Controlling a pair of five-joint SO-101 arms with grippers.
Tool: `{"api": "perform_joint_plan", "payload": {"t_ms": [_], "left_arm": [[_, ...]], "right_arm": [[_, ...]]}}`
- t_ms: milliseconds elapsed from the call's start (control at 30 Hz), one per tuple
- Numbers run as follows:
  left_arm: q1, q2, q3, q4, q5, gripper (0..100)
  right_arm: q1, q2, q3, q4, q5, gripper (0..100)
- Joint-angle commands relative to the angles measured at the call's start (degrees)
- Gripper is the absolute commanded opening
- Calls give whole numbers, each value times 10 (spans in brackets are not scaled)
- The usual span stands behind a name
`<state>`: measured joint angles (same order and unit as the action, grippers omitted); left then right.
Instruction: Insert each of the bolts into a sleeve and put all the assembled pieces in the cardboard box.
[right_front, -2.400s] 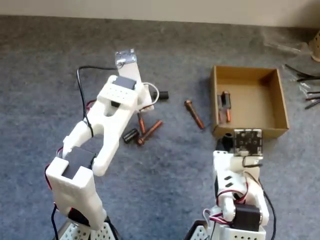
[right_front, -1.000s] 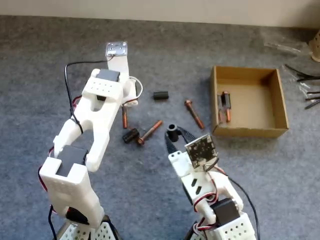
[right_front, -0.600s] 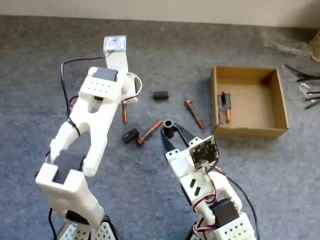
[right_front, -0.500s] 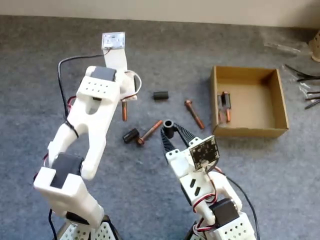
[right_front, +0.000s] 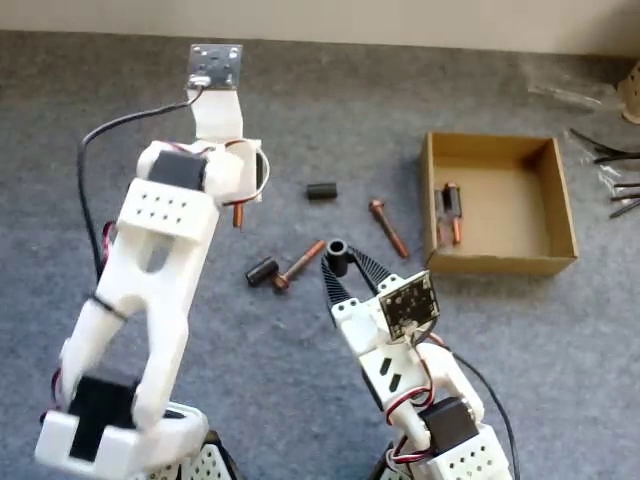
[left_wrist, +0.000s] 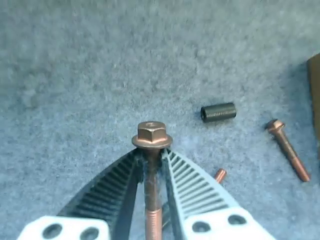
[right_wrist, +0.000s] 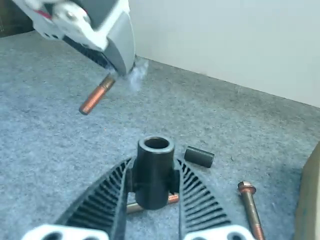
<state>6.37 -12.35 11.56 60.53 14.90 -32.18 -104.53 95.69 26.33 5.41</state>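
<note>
The left tool (left_wrist: 152, 156) is clamping a copper bolt (left_wrist: 152, 136) by its shank, and the threaded end is sticking out, probably ready for a sleeve. The right tool (right_wrist: 153, 169) is gripping a black sleeve (right_wrist: 156, 149) upright with its hole facing up, probably to receive the bolt. A loose sleeve (right_front: 262, 270), a loose bolt (right_front: 300, 263), a second sleeve (right_front: 321, 191) and a second bolt (right_front: 388, 228) are lying on the table, and none is blocking the way. Two assembled pieces are lying in the cardboard box (right_front: 500, 265).
</note>
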Motion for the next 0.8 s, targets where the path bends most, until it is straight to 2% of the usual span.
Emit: {"api": "perform_joint_plan", "payload": {"t_ms": [0,133,200,300,600,767], "left_arm": [[12,-91,51,-69,-17,5],[51,-171,144,-154,-115,5],[75,-216,184,-193,-140,5],[93,-284,225,-222,-141,5],[107,-450,239,-222,-141,5],[156,-510,263,-221,-141,5]], "right_arm": [[7,-7,54,-18,-5,5],[7,-7,54,-20,-5,5],[6,-7,54,-20,-9,5],[-5,-7,51,-20,-10,5],[-36,-7,46,-22,-6,5],[-47,-7,33,-44,-6,5]]}}
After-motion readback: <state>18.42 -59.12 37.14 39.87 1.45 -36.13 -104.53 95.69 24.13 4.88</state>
